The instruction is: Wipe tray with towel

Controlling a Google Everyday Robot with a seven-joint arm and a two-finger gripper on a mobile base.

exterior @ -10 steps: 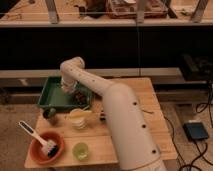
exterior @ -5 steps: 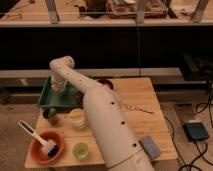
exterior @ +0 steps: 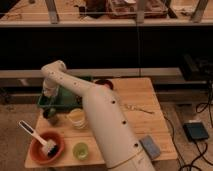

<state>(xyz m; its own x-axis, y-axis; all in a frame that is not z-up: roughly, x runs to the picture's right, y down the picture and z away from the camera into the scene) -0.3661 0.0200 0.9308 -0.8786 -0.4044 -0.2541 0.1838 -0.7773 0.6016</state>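
Observation:
The green tray [exterior: 56, 103] lies at the table's far left corner, partly covered by my arm. My gripper [exterior: 48, 91] hangs down into the tray's left end, its wrist a pale block at the end of the long white arm that rises from the bottom of the camera view. The gripper is shut. The towel is hidden; whether it sits under or in the gripper I cannot tell. A small dark object [exterior: 50, 116] rests at the tray's front left corner.
An orange-red bowl [exterior: 46, 146] with a white brush stands front left. Near it are a yellow cup [exterior: 77, 118] and a green cup [exterior: 80, 150]. A blue-grey sponge [exterior: 150, 146] lies front right, a thin utensil [exterior: 138, 107] mid-right, a dark red bowl [exterior: 105, 83] at the back.
My arm has swung left, carrying the gripper from the tray's right part to its left end.

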